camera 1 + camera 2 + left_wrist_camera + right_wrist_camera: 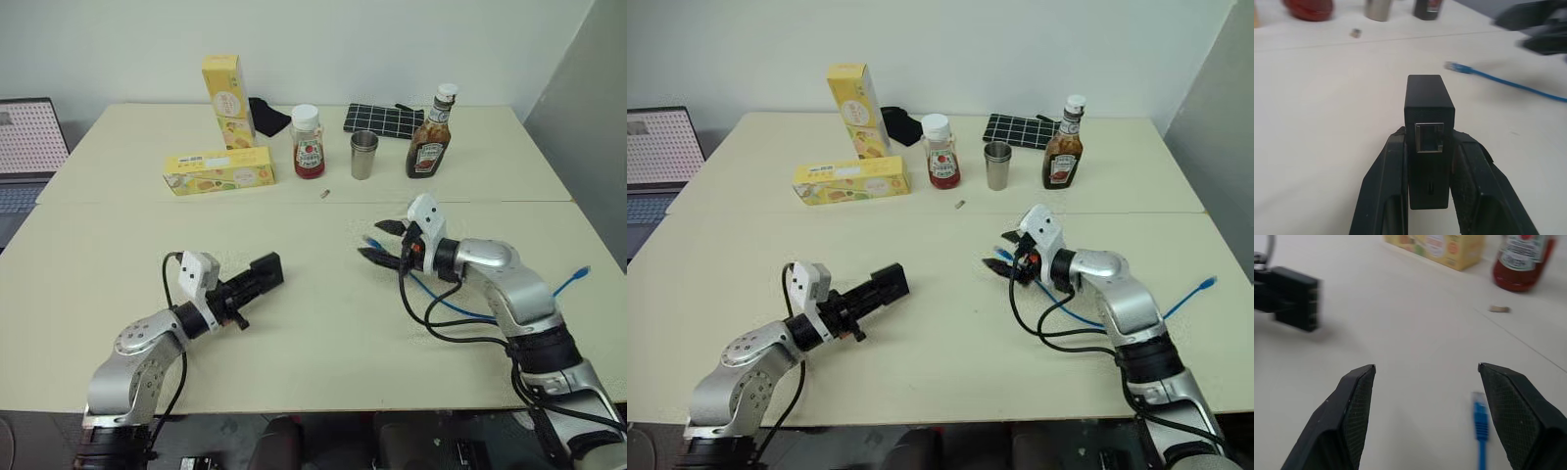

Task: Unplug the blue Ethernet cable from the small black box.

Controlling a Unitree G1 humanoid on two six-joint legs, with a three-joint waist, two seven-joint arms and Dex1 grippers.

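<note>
The small black box (1429,127) is clamped in the left fingers (1391,191), its port emptied, while the blue Ethernet cable (1479,423) is dropped on the desk (323,323) from widely spread right fingers (1511,416).

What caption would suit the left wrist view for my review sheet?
Left gripper holds the small black box, its port empty; the blue Ethernet cable lies unplugged on the table.
</note>
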